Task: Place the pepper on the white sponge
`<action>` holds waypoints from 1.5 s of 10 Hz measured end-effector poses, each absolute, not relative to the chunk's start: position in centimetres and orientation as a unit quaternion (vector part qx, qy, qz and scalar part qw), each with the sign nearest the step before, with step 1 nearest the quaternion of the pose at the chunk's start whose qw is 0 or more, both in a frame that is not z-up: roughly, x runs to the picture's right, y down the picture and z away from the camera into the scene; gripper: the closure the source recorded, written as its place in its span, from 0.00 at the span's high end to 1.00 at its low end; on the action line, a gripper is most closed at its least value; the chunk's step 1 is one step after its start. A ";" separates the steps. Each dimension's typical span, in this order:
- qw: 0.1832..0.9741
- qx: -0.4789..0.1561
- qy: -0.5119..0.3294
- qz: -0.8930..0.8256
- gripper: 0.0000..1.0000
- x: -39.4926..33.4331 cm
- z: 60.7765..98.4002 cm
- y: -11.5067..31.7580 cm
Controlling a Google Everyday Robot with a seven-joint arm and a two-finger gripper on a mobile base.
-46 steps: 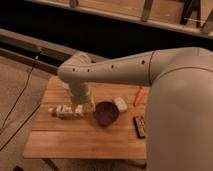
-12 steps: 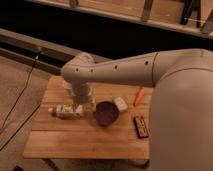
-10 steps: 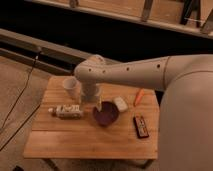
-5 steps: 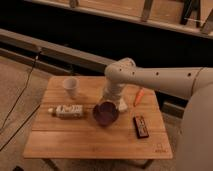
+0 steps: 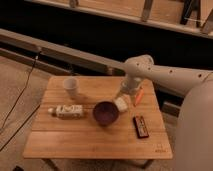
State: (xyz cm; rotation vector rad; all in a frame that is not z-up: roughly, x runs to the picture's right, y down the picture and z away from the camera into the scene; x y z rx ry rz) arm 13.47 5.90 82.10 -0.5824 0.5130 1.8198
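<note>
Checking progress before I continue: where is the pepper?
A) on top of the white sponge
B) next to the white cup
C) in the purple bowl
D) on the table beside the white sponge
D: the pepper lies on the table beside the white sponge, with the gripper low near both.

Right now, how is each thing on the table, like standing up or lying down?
Cup, standing upright.
Bottle, lying on its side.
Bowl, upright, looks empty.
Sponge, flat on the table beside the bowl, nothing on it.
Pepper, lying on the table, not on the sponge.
Bar, lying flat.
Pincer, down near the sponge and pepper.
</note>
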 end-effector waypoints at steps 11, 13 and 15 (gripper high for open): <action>0.495 -0.209 0.251 0.805 0.65 24.9 94.4 4.1; 0.498 -0.204 0.257 0.803 0.65 25.2 95.9 3.4; 0.501 -0.205 0.263 0.799 0.65 24.9 96.9 3.0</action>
